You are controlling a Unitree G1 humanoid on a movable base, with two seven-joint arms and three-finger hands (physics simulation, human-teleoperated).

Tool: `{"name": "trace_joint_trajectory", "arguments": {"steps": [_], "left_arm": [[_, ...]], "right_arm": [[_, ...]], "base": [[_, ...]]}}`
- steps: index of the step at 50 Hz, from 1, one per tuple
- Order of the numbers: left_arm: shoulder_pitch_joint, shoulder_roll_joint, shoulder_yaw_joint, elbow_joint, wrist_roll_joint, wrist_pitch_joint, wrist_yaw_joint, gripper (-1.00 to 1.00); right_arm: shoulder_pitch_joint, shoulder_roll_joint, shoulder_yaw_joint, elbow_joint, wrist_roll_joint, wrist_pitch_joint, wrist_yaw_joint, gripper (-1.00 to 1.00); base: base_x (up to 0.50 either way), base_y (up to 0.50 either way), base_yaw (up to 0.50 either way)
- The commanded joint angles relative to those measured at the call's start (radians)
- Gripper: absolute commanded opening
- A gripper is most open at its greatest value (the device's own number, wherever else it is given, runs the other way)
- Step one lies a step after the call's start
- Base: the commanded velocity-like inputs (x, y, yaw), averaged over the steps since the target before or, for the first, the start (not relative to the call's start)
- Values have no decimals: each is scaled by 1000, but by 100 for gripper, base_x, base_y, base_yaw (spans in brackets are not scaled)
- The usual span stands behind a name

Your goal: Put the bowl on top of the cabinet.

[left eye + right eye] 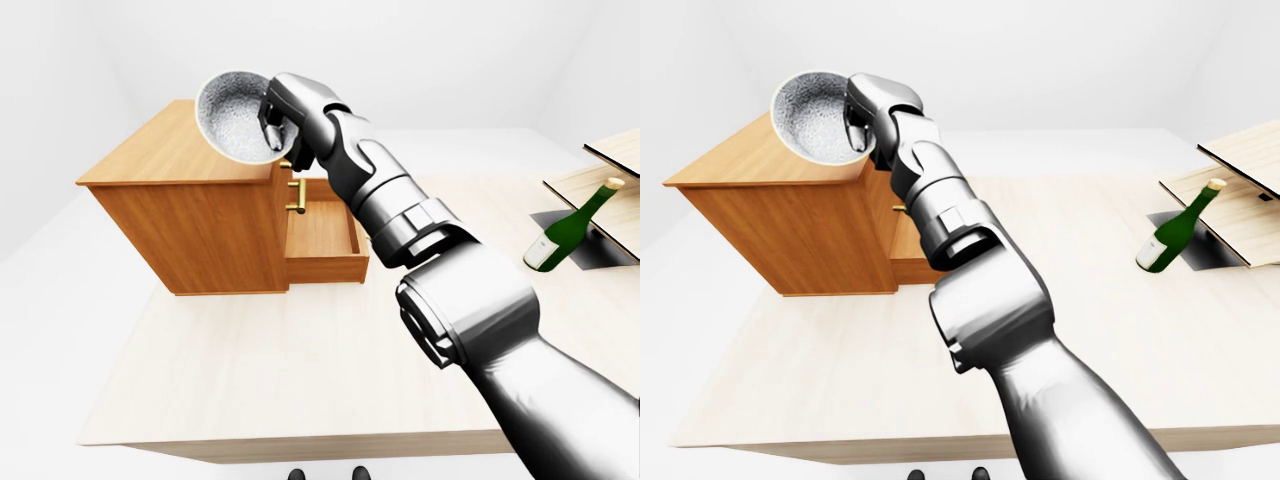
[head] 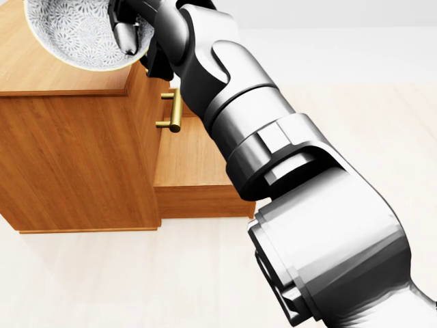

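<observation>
right hand [image 1: 281, 112] grips tilted bowl [image 1: 230, 120] | over cabinet [image 1: 190, 215] | drawer [image 1: 325, 235] open

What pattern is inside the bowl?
The bowl shows a fine white floral pattern on grey, clearest in the head view.

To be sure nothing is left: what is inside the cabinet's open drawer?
In the drawer only its bare wooden bottom shows; the right arm hides one corner of it.
</observation>
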Motion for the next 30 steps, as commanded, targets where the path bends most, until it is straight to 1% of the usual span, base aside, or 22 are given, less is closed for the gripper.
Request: {"name": "trace_joint_trajectory", "arguments": {"steps": [1,17,30], "left_arm": [[2,4,8,-1,-10,0,3,100],[4,3,5,-1,-8,0,-1,100],[5,10,13,-7,-24,0,7,100]], "right_arm": [[0,8,-31,6,100,0,-56,-100],[1,23,-36,2,128,0,-55,-100],[1,18,-35,3,136,0,-63,-100]], "base": [[0,0,0],[0,0,0],[0,0,0]]}}
